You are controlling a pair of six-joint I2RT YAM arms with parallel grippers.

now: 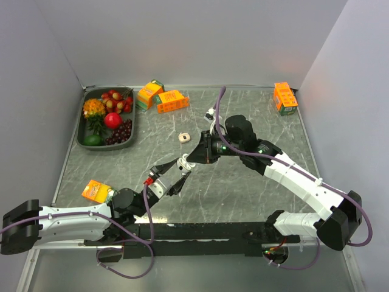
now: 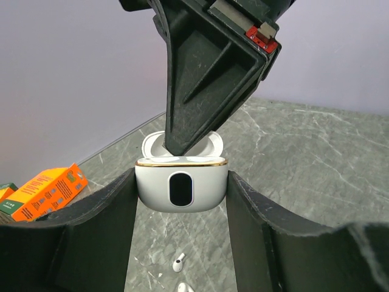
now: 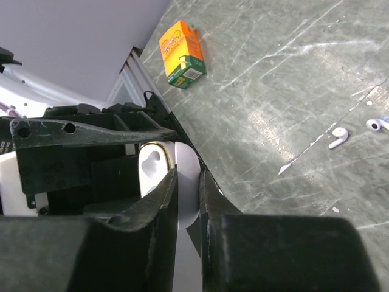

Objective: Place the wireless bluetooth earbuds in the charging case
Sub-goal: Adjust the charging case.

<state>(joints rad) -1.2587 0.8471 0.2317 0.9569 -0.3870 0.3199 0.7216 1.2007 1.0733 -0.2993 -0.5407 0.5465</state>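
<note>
The left gripper [image 2: 181,182] is closed on the white case [image 2: 152,191]. The case's lid [image 2: 152,145] is open and is pinched by the closed right gripper [image 3: 187,176]. Two earbuds [image 2: 178,263] are seen on the table [image 2: 316,158] near the case, not touching it. Nothing is put in yet. Each earbud must be picked up and set inside.

i counted 4 orange cartons [image 1: 151,93] [image 1: 172,101] [image 1: 284,97] [image 1: 97,191], 1 dark tray [image 1: 81,128] and 1 small pale ring [image 1: 184,137]. there was 1 white charging case [image 2: 181,188]. 2 white earbuds [image 3: 338,137] [image 3: 375,125] lay loose. in the tray i made out 1 red apple [image 1: 112,120] and 1 bunch of dark grapes [image 1: 121,132]; the other fruit i could not count.
</note>
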